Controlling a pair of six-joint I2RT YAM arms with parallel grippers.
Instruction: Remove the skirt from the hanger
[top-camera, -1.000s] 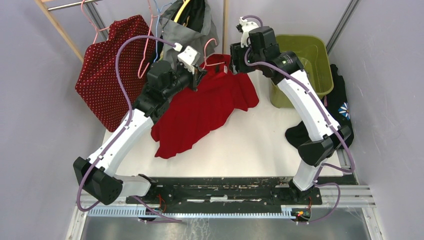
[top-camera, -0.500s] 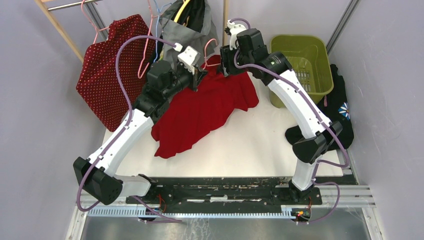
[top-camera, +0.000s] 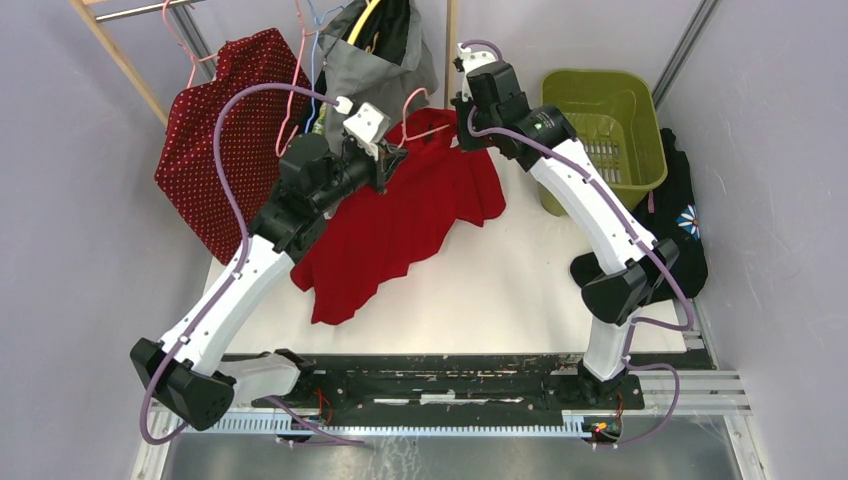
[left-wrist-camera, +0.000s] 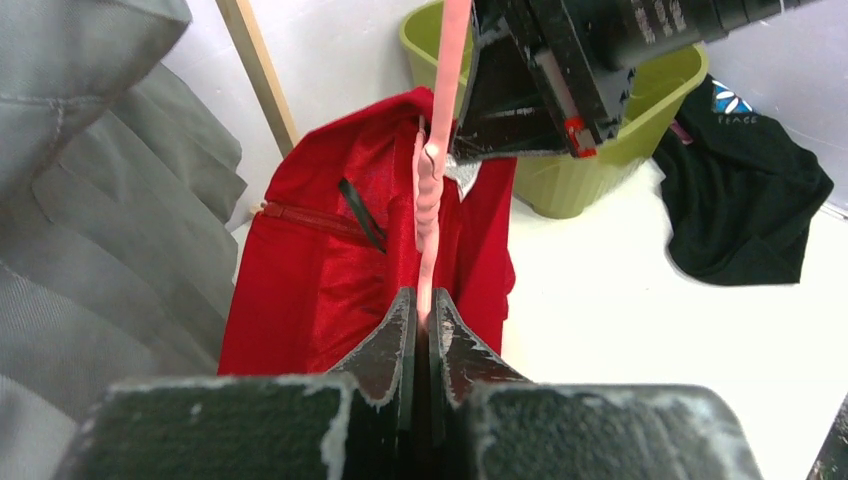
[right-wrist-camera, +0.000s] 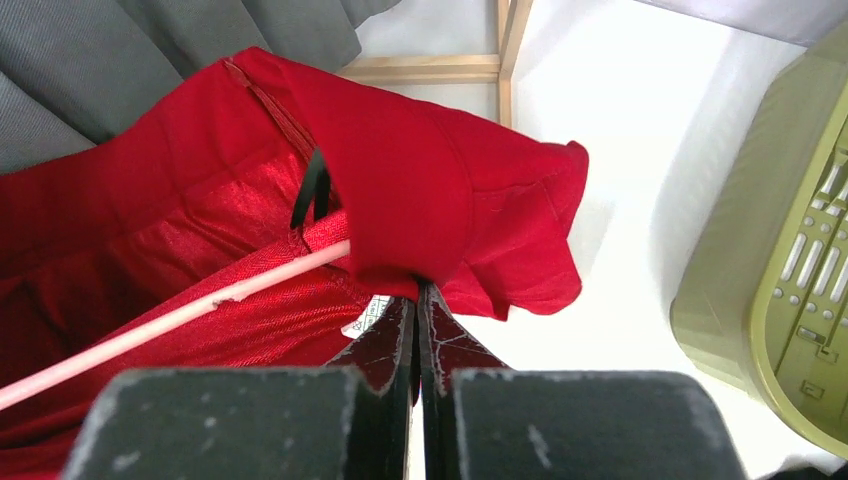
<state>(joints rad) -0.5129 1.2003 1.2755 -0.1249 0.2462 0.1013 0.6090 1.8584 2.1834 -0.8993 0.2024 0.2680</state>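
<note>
A bright red skirt (top-camera: 400, 220) hangs from a pink hanger (top-camera: 415, 100), and its lower part hangs over the white table. My left gripper (top-camera: 393, 160) is shut on the hanger's pink bar (left-wrist-camera: 437, 180), and the left wrist view shows the bar running up from between the fingertips (left-wrist-camera: 421, 305). My right gripper (top-camera: 462, 125) is at the skirt's top right. It is shut on a fold of the red waistband (right-wrist-camera: 420, 180) just above the fingertips (right-wrist-camera: 417, 295). The hanger bar (right-wrist-camera: 180, 320) crosses the skirt's shiny lining to the left.
A green laundry basket (top-camera: 610, 120) stands at the back right, with a black garment (top-camera: 680, 220) beside it on the right. A red dotted garment (top-camera: 215, 150) and a grey one (top-camera: 375, 60) hang from the rack at the back left. A wooden post (top-camera: 450, 50) rises behind the skirt.
My right gripper has moved left to the skirt's waistband and shut on it. The left arm has shifted slightly left with the hanger, and the skirt has moved with it.
</note>
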